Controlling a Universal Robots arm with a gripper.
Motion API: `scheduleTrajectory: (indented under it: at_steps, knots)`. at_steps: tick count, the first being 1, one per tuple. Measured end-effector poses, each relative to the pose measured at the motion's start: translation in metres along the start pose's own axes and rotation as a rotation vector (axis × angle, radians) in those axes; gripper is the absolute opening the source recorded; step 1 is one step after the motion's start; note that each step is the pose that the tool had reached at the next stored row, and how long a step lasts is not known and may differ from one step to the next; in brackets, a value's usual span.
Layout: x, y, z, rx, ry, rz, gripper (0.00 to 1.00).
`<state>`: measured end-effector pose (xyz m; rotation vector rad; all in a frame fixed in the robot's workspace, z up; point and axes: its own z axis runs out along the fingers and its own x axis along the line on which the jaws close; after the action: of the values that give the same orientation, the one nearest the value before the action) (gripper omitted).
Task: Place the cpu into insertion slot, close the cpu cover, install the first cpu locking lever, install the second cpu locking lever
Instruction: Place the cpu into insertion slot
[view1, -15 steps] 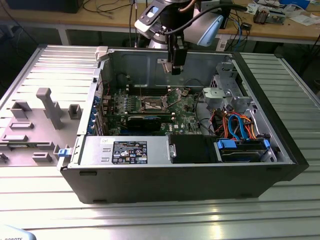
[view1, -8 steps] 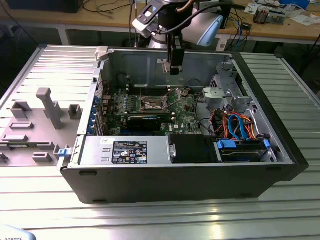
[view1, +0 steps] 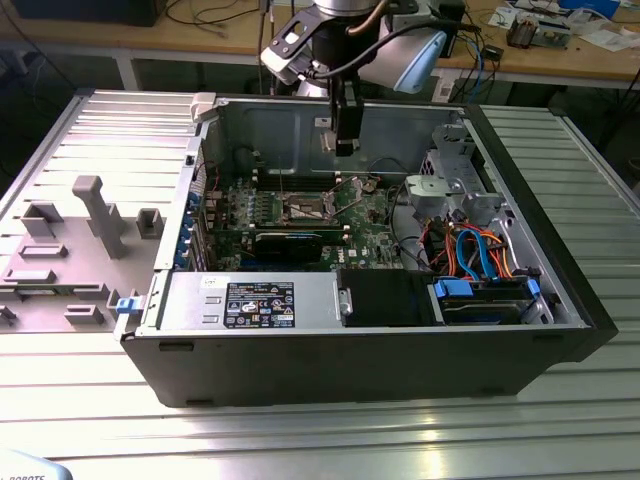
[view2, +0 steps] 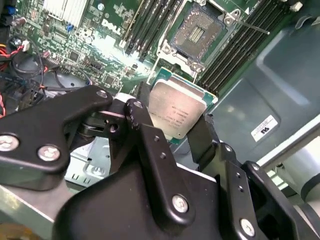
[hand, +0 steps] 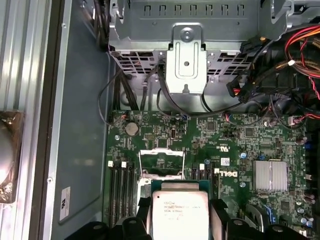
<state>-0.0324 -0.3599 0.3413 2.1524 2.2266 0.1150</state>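
My gripper (view1: 347, 140) hangs inside the open computer case, above the green motherboard (view1: 365, 215). It is shut on the cpu (view2: 177, 112), a flat square chip with a silvery top, pinched at two opposite edges by the black fingers (view2: 142, 117). In the first wrist view the cpu (hand: 180, 212) sits in the gripper (hand: 180, 220), just short of the insertion slot. The insertion slot (view2: 197, 32) lies uncovered on the board (view1: 305, 208), its dark contact field showing. A thin metal frame, apparently the cpu cover (hand: 161, 152), stands raised at the slot. A thin lever (view2: 252, 26) juts out beside it.
Long memory slots (view2: 150, 22) flank the socket. A metal drive cage (hand: 186, 55) and bundled cables (hand: 280, 75) crowd one end of the case. A black card (view1: 290, 243) and the power supply (view1: 250, 300) lie toward the front wall. A grey fixture tray (view1: 80, 240) sits outside, at the exterior view's left.
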Motion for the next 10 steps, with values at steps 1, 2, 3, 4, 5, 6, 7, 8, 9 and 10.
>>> scheduleTrajectory:
  at_steps: [1, 2, 3, 4, 5, 6, 7, 8, 9, 10]
  knots:
    - [0.0000, -0.0002, 0.0019, 0.0017, -0.0001, 0.000, 0.55]
    - [-0.0001, -0.0003, 0.0031, 0.0032, 0.0000, 0.000, 0.55]
    - [-0.0001, -0.0004, 0.0046, 0.0052, 0.0001, 0.000, 0.55]
    - [-0.0001, -0.0005, 0.0061, 0.0064, 0.0002, 0.000, 0.55]
    - [-0.0001, -0.0006, 0.0072, 0.0072, 0.0002, 0.000, 0.55]
    - [-0.0002, -0.0007, 0.0093, 0.0092, 0.0001, 0.001, 0.55]
    - [-0.0002, -0.0009, 0.0110, 0.0105, 0.0003, 0.001, 0.55]
    - [-0.0004, -0.0013, 0.0160, 0.0126, -0.0002, 0.006, 0.55]
    - [-0.0004, -0.0016, 0.0184, 0.0127, -0.0003, 0.008, 0.55]
    - [-0.0004, -0.0017, 0.0205, 0.0126, -0.0004, 0.011, 0.55]
